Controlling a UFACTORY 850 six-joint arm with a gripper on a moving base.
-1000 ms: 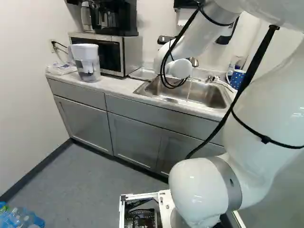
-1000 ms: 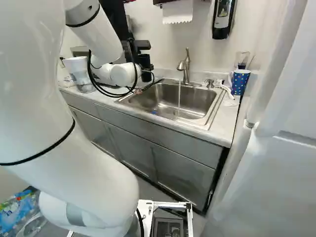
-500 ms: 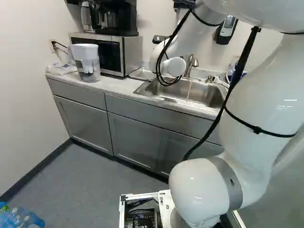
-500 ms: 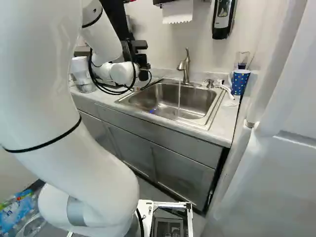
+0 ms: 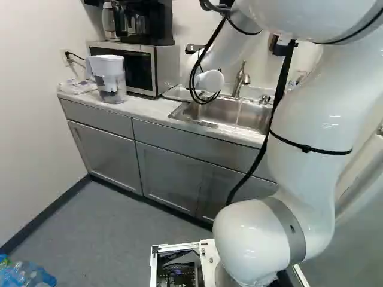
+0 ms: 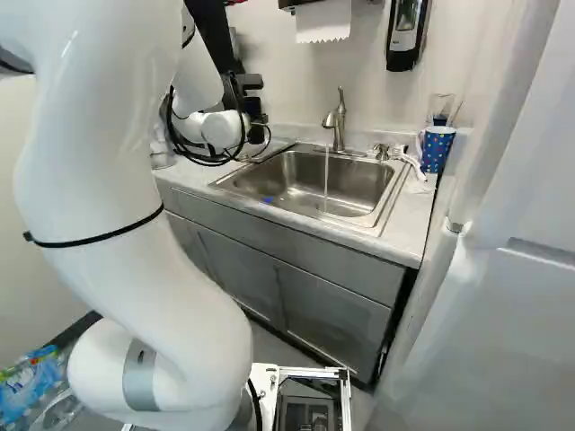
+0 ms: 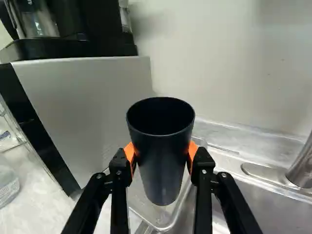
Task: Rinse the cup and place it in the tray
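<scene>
Part of my gripper point(image 6: 255, 109) shows as a black shape beyond the white wrist in the right base view; its fingertips are hidden there. In the wrist view the gripper point(image 7: 162, 155) is shut on a black cup point(image 7: 163, 168), an orange pad pressed to either side. The cup's open mouth faces up toward the camera. Beyond and below it lies a clear tray point(image 7: 167, 225), on the counter between microwave and sink; the cup hides part of it. I cannot tell whether they touch. The tray point(image 5: 175, 91) also shows in the left base view.
Water runs from the faucet point(image 6: 339, 124) into the steel sink point(image 6: 355, 184). A microwave point(image 7: 97, 102) stands close beside the cup, with a coffee maker point(image 5: 146, 23) on top. A water pitcher point(image 5: 110, 81) is farther along. A blue dotted mug point(image 6: 437, 151) stands past the sink.
The arm's wrist has moved left in the left base view, away from the faucet and toward the microwave. The upper arm has swung with it. The base has not moved.
</scene>
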